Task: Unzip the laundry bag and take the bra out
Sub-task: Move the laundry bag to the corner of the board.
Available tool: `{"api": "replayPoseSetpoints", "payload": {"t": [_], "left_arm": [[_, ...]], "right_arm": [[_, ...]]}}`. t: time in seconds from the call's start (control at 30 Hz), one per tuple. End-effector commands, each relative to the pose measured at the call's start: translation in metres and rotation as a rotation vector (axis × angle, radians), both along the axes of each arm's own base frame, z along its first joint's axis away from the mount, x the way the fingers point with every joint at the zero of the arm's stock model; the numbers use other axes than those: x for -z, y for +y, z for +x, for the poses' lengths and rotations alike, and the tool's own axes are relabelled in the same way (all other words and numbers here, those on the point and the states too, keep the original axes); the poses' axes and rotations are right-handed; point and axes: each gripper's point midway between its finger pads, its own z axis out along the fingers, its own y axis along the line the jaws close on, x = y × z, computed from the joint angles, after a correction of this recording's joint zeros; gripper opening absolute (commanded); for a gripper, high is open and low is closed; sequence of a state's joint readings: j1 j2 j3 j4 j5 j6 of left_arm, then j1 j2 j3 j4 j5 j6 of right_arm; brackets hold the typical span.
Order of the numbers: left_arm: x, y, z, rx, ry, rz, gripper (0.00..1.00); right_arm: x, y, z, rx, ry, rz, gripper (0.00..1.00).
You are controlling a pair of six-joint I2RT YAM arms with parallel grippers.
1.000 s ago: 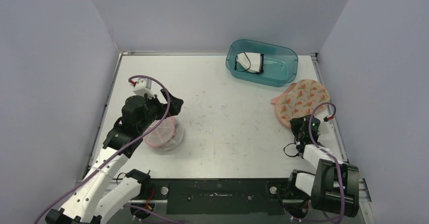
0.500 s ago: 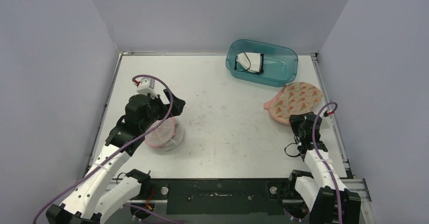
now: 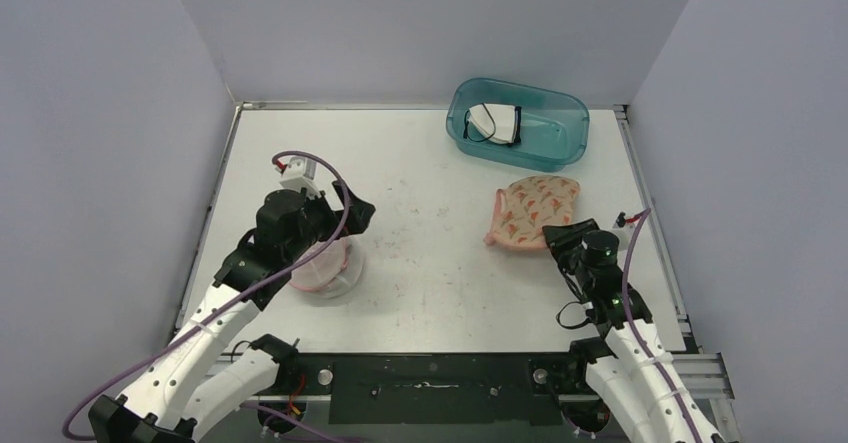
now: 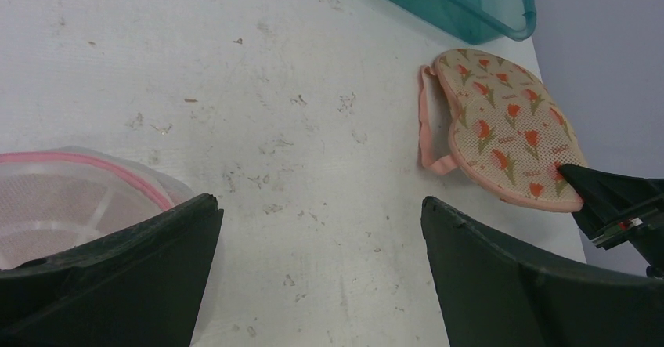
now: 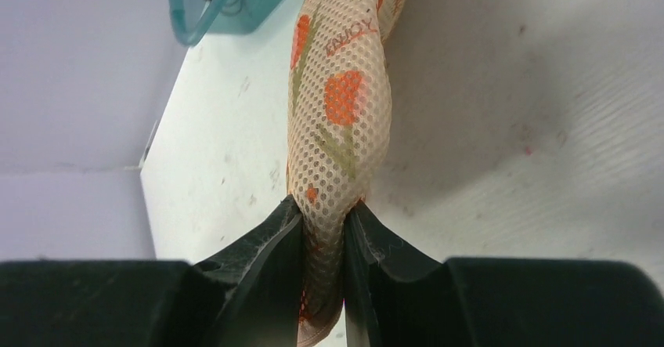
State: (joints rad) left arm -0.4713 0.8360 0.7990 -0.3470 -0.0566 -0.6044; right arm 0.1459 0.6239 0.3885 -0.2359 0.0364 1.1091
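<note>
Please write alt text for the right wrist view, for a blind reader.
The right gripper pinches the edge of a cream mesh bag with orange tulips between its black fingers. The bag stretches over the white table; a corner of a teal bin shows top left.

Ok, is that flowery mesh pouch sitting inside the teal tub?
No, the flowery mesh pouch is held up off the table in front of the teal tub, its edge pinched by the right gripper.
</note>
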Motion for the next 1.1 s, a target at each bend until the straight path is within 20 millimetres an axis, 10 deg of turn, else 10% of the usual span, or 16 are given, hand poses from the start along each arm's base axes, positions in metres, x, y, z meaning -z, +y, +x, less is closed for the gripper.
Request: {"api": "replayPoseSetpoints", "payload": {"t": [0.0, 0.47, 0.6, 0.77, 1.07], "left_arm": [[0.008, -0.013, -0.013, 0.017, 0.026, -0.108, 1.0], [0.077, -0.088, -0.08, 0.051, 0.149, -0.301, 0.96], [0.094, -0.1, -0.085, 0.048, 0.174, -0.277, 0.96], [0.104, -0.108, -0.083, 0.053, 0.183, -0.261, 0.96], [0.116, -0.108, -0.088, 0.064, 0.201, -0.241, 0.96]], "right_arm": [[-0.014, 0.026, -0.012, -0.037, -0.04, 0.092, 0.05], [0.039, 0.122, -0.027, -0.22, 0.002, 0.026, 0.09], [0.049, 0.135, -0.026, -0.291, 0.006, -0.026, 0.46], [0.042, 0.133, -0.025, -0.354, 0.024, -0.178, 0.8], [0.014, 0.092, -0.001, -0.417, 0.007, -0.399, 0.94]]}}
